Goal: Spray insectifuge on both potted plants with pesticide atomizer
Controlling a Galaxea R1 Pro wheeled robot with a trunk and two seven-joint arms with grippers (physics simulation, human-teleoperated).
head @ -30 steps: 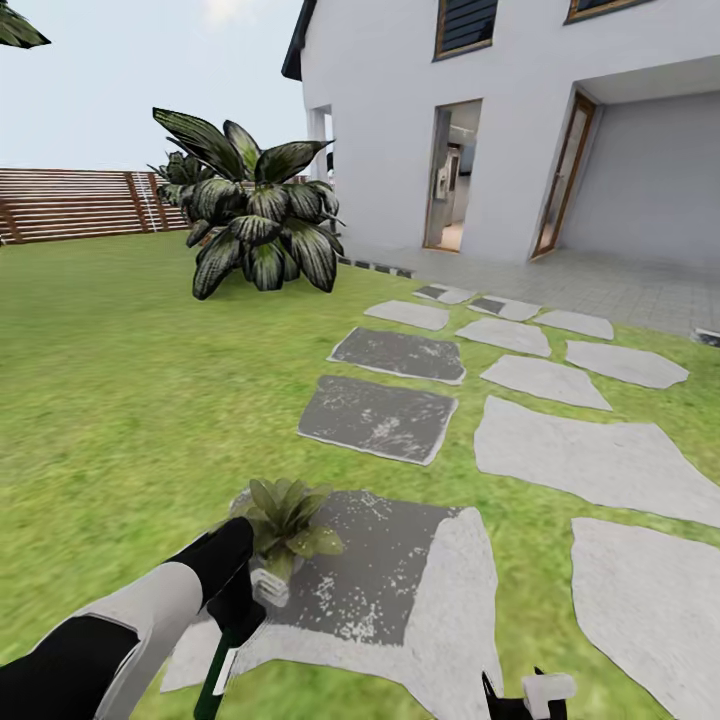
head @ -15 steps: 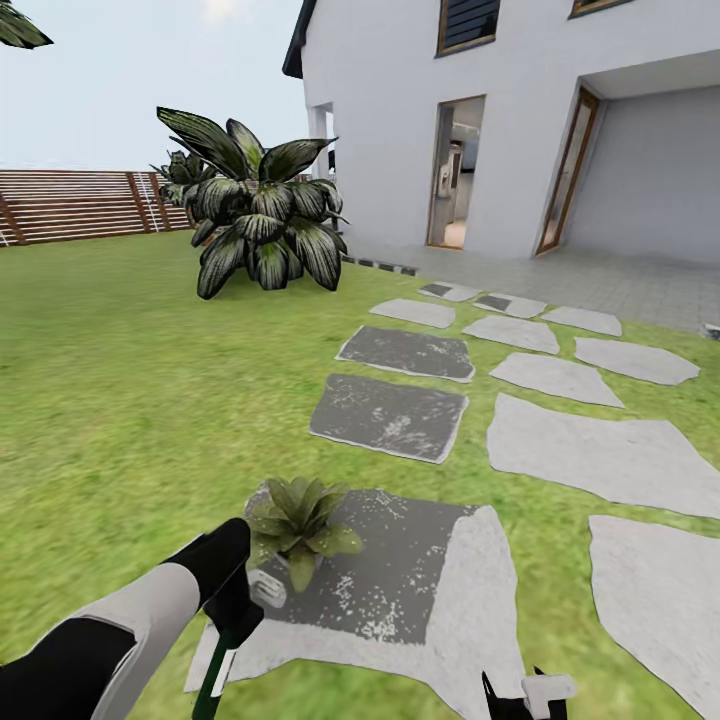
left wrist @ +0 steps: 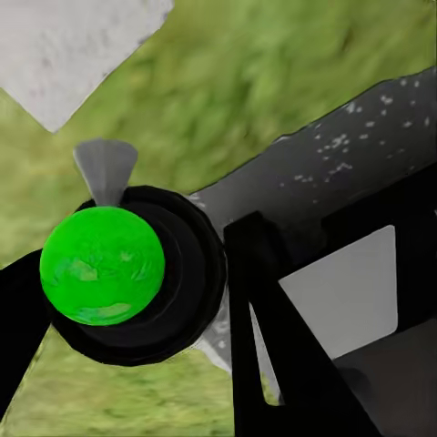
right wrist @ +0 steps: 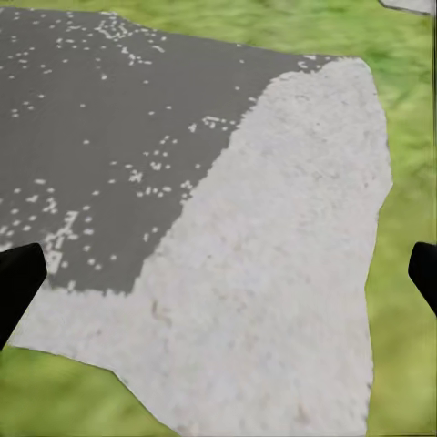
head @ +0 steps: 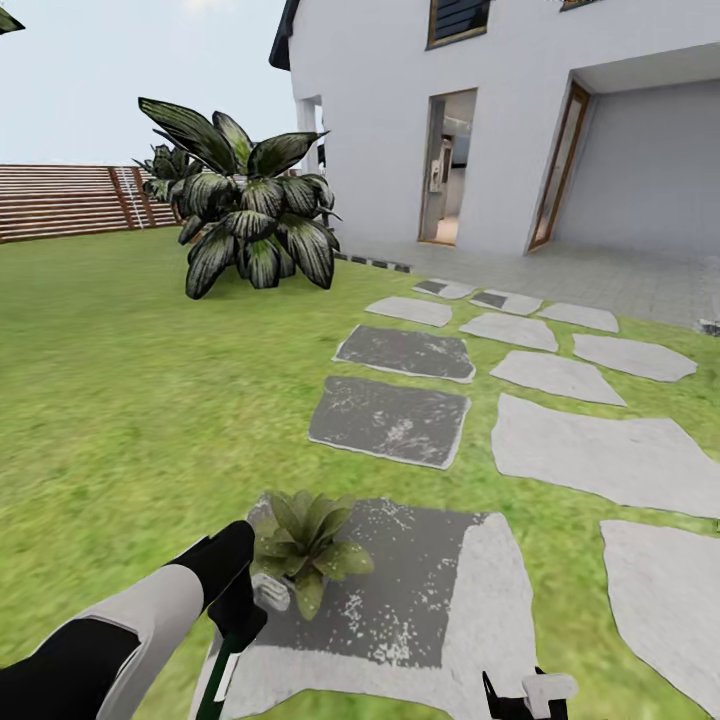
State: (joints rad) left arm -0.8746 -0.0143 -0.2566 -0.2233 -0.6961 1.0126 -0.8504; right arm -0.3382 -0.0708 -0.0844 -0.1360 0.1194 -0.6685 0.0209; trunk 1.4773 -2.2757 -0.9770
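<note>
The pesticide atomizer (left wrist: 127, 273) sat clamped in the left hand (head: 240, 620), its black body and green end close to the wrist camera, its pale head (head: 270, 590) just beside a potted plant (head: 308, 545). That plant stood on a dark, speckled stepping stone (head: 410, 590) in the lawn (head: 120, 400). The right hand (right wrist: 218, 273) hung spread wide over the stone's pale edge, holding nothing. A broad-leaved bush (head: 245, 215) stood well beyond.

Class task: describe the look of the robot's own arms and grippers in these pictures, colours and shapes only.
The left arm has a smooth, rounded light-grey shell between glossy black segments. The left gripper is matte black with flat, angular jaws. The right gripper is black with a small white boxy part; its dark finger tips look blunt.
</note>
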